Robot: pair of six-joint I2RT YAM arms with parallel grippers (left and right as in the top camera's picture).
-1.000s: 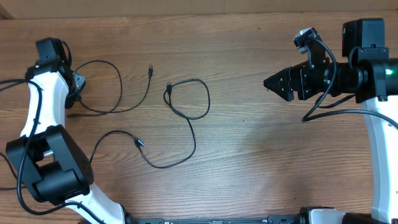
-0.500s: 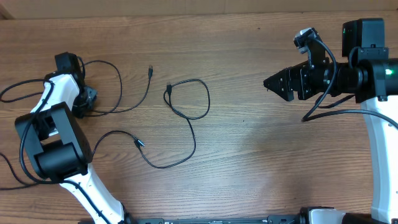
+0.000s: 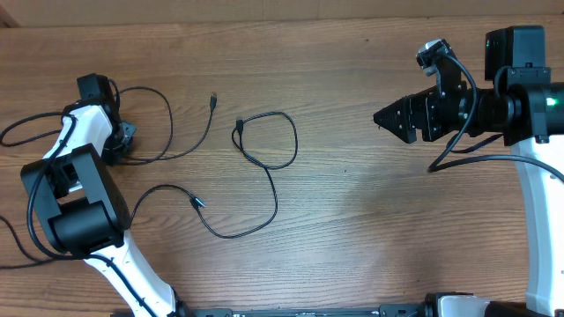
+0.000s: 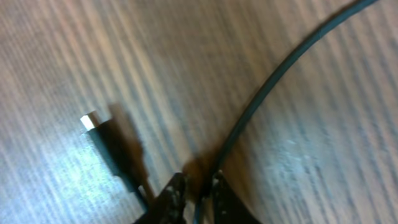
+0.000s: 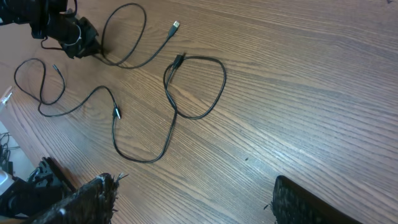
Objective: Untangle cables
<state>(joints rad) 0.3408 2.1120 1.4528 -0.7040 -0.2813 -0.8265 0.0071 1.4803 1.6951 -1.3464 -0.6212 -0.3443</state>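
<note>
Left gripper (image 4: 198, 186), the nearer arm, seems clenched on a cable (image 4: 267, 87) that runs up-right from its fingertips (image 4: 175, 194), a plug (image 4: 93, 121) beside; right gripper (image 5: 194, 186) gapes empty, far off.

Item 1: table (image 3: 352, 202), brown wood-grain top. The grain runs left to right across my overhead feed.
Item 2: small dark speck (image 3: 367, 39) on the surface near the far edge.
Item 3: paler tan strip (image 3: 176, 11) along that far edge. I cannot tell what it is.
</note>
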